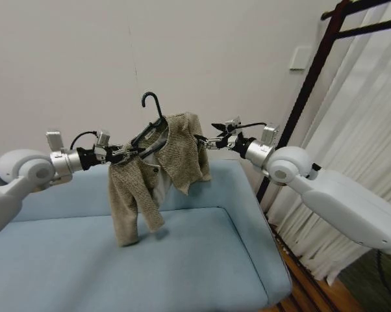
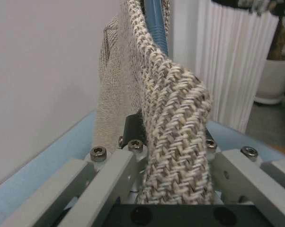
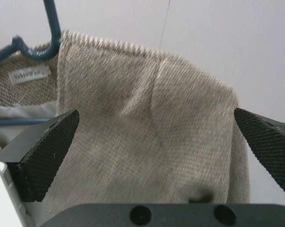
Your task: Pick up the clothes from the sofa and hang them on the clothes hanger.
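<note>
While both our arms reach out above the blue sofa, we hold a beige knit cardigan up in the air, draped on a dark hanger whose hook points upward. Our left gripper has its jaws clenched on one shoulder of the cardigan, a thick fold of knit running between them. Our right gripper sits just beside the other shoulder with its jaws released, the ribbed pads spread wide before the fabric. One sleeve hangs down toward the seat. A dark clothes rack stands to our right, beside white curtains.
</note>
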Available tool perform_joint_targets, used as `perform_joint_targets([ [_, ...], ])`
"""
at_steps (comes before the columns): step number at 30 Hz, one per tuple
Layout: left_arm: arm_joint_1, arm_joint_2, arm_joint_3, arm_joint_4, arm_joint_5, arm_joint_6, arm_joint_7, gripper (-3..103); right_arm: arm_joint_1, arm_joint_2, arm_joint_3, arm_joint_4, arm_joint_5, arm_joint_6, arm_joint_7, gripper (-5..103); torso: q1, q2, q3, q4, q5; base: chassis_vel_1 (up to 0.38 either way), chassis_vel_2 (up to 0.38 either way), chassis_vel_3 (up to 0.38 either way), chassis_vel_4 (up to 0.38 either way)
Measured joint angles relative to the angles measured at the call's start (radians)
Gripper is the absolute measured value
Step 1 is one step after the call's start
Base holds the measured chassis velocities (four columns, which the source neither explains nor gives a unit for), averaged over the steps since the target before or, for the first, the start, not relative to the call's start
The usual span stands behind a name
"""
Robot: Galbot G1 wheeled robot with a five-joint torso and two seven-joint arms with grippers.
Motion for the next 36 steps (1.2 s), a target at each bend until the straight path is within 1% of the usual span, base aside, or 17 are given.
perform_joint_targets([
  [2,-0.014,0.002,0.015,0.044,0.053,-0.029,0.089,12,0.003,-0.006,0.004,0.005,0.009,-0.009,-0.005,100,0.0,0.0,0.0,-0.0001,-0.0002,0.0,0.0,0.0,0.0],
  [3,-0.017,-0.001,0.017,0.053,0.065,-0.035,0.104,12,0.003,-0.009,0.004,0.006,0.01,-0.01,-0.006,100,0.0,0.0,0.0,0.0001,-0.0001,0.0,0.0,0.0,0.0],
  [6,-0.023,-0.013,0.033,0.064,0.073,-0.045,0.114,12,0.005,-0.015,0.004,0.009,0.016,-0.02,-0.007,100,0.0,0.0,0.0,0.0001,0.0001,0.0,0.0,0.0,0.0],
  [8,-0.062,-0.039,0.073,0.089,0.084,-0.052,0.126,12,0.008,-0.016,0.004,0.009,0.017,-0.024,-0.008,100,0.0,0.0,0.0,-0.0002,0.0001,0.0,0.0,0.0,0.0],
  [11,-0.095,-0.067,0.099,0.118,0.092,-0.053,0.146,12,0.013,-0.019,0.005,0.005,0.026,-0.027,-0.021,100,0.0,0.0,0.0,-0.0002,0.0001,0.0,0.0,0.0,0.0],
  [12,-0.126,-0.083,0.121,0.14,0.102,-0.053,0.166,12,0.02,-0.024,0.005,0.0,0.038,-0.03,-0.042,100,0.0,0.0,0.0,-0.0004,0.0001,0.0,0.0,0.0,0.0],
  [13,-0.126,-0.083,0.121,0.14,0.102,-0.053,0.166,12,0.02,-0.024,0.005,0.0,0.038,-0.03,-0.042,100,0.0,0.0,0.0,-0.0004,0.0001,0.0,0.0,0.0,0.0],
  [16,-0.221,-0.114,0.2,0.202,0.131,-0.053,0.216,12,0.05,-0.041,0.006,-0.033,0.057,-0.05,-0.143,100,0.0,0.0,0.0,-0.0003,0.0002,0.0,0.0,0.0,0.0],
  [19,-0.349,-0.131,0.317,0.261,0.151,-0.053,0.281,12,0.105,-0.069,0.0,-0.071,0.042,-0.094,-0.269,100,0.0,0.0,0.0,-0.0002,0.0003,0.0,0.0,0.0,0.0],
  [20,-0.349,-0.131,0.317,0.261,0.151,-0.053,0.281,12,0.105,-0.069,0.0,-0.071,0.042,-0.094,-0.269,100,0.0,0.0,0.0,-0.0002,0.0003,0.0,0.0,0.0,0.0],
  [23,-0.476,-0.154,0.44,0.313,0.18,-0.054,0.355,12,0.162,-0.085,-0.015,-0.089,0.023,-0.156,-0.336,100,0.0,0.0,0.0,-0.0001,0.0002,0.0,0.0,0.0,0.0],
  [25,-0.49,-0.158,0.451,0.32,0.184,-0.054,0.362,12,0.169,-0.086,-0.017,-0.091,0.023,-0.164,-0.341,100,0.0,0.0,0.0,-0.0001,0.0002,0.0,0.0,0.0,0.0],
  [26,-0.54,-0.176,0.492,0.345,0.199,-0.055,0.393,12,0.193,-0.088,-0.03,-0.094,0.024,-0.199,-0.352,100,0.0,0.0,0.0,-0.0002,0.0001,0.0,0.0,0.0,0.0],
  [29,-0.613,-0.22,0.545,0.393,0.24,-0.065,0.443,12,0.23,-0.079,-0.06,-0.11,0.038,-0.268,-0.354,100,0.0,0.0,0.0,-0.0002,0.0002,0.0,0.0,0.0,0.0],
  [30,-0.613,-0.22,0.545,0.393,0.24,-0.065,0.443,12,0.23,-0.079,-0.06,-0.11,0.038,-0.268,-0.354,100,0.0,0.0,0.0,-0.0002,0.0002,0.0,0.0,0.0,0.0],
  [31,-0.627,-0.228,0.555,0.402,0.246,-0.068,0.451,12,0.235,-0.074,-0.065,-0.113,0.049,-0.287,-0.355,100,0.0,0.0,0.0,-0.0002,0.0002,0.0,0.0,0.0,0.0],
  [36,-0.71,-0.264,0.622,0.459,0.285,-0.116,0.507,12,0.267,-0.048,-0.095,-0.139,0.069,-0.373,-0.363,100,0.0,0.0,0.0,0.0,0.0002,0.0,0.0,0.0,0.0],
])
